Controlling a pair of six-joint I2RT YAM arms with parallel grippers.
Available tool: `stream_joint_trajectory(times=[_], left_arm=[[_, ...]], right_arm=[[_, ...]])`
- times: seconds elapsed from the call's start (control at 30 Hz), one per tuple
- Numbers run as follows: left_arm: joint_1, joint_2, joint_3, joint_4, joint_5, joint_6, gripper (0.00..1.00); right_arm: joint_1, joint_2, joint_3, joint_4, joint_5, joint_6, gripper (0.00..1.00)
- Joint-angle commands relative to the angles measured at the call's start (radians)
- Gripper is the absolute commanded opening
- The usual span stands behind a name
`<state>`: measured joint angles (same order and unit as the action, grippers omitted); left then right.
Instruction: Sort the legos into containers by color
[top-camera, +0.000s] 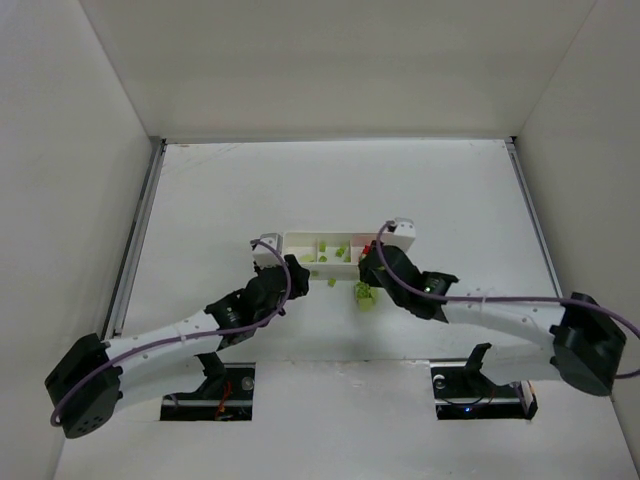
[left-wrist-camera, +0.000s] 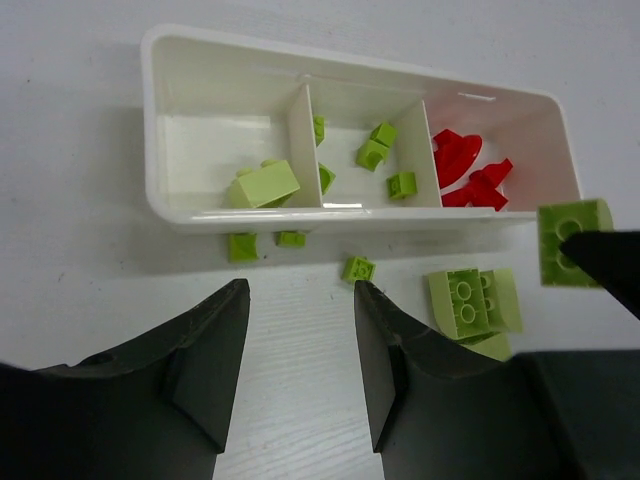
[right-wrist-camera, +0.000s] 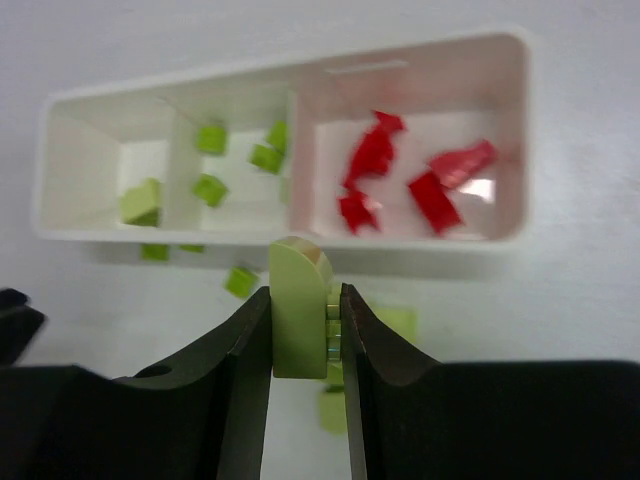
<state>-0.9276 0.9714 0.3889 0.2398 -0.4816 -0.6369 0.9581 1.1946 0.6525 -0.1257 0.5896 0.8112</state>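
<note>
R gripper (right-wrist-camera: 303, 300) fills bottom of right wrist view, jaws pinched tight on a green brick (right-wrist-camera: 298, 310). Brick stands upright betw. the fingers, rounded top poking above the tips.

Tray (right-wrist-camera: 45, 170) runs across upper frame behind it, 3 compartments:
- right: reds (right-wrist-camera: 400, 175), several, jumbled.
- mid: small greens (right-wrist-camera: 235, 160), a few, scattered.
- left: one bigger green (right-wrist-camera: 140, 200) against near wall.

Loose greens (right-wrist-camera: 240, 280) lie on table (right-wrist-camera: 580, 300) just outside tray's near wall, left of held brick. More show lower right of it, partly hidden by the fingers.

Left wrist view: L gripper (left-wrist-camera: 300, 290) at bottom centre, jaws part-way apart, bare table showing betw. them. Tips sit near tray's front wall, not touching it. Three small loose greens lie in a row along that wall. Pile of bigger greens (left-wrist-camera: 470, 300) lies at lower right. Held brick shows at right edge, hollow underside facing cam, dark finger over its lower right corner.

Top view: tray lies centre frame, long axis left-right. L gripper (top-camera: 297, 272) sits just below its left end, R gripper (top-camera: 370, 262) just below its right half. Pile of greens is directly below R gripper in frame.
</note>
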Motion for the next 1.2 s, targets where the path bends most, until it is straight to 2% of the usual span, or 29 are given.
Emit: stream_joint_trajectory(times=[0.0,0.17,0.37,0.43,0.5,0.57,0.63,0.8,0.97,1.17], left_arm=[[0.0,-0.085,-0.044,-0.002,-0.014,-0.033,0.43],[-0.027,-0.186,-0.116,-0.022,-0.029,-0.064,0.42],[-0.055,-0.269,-0.162,-0.105,-0.063,-0.099,0.42],[-0.061,-0.287,-0.162,-0.126,-0.064,-0.109,0.43],[-0.075,-0.292,-0.16,-0.128,-0.064,-0.112,0.43],[-0.089,-0.271,-0.159,-0.111,-0.064,-0.113,0.44],[-0.105,-0.223,-0.136,-0.085,-0.054,-0.109,0.45],[-0.196,-0.07,-0.062,0.004,-0.06,-0.087,0.46],[-0.305,0.133,0.063,0.065,-0.063,-0.08,0.47],[-0.397,0.392,0.231,0.096,-0.054,-0.07,0.49]], right_arm=[[0.021,0.153,0.131,0.236,-0.092,-0.125,0.24],[0.024,0.406,0.341,0.333,-0.18,-0.185,0.24],[0.023,0.603,0.512,0.331,-0.205,-0.191,0.26],[0.023,0.628,0.53,0.33,-0.206,-0.181,0.32],[0.023,0.632,0.539,0.33,-0.209,-0.182,0.45],[0.023,0.605,0.529,0.331,-0.191,-0.19,0.56],[0.023,0.548,0.489,0.342,-0.169,-0.19,0.59],[0.012,0.393,0.356,0.35,-0.129,-0.19,0.59],[-0.026,0.174,0.146,0.36,-0.054,-0.19,0.53],[-0.088,-0.013,-0.039,0.348,-0.063,-0.168,0.54]])
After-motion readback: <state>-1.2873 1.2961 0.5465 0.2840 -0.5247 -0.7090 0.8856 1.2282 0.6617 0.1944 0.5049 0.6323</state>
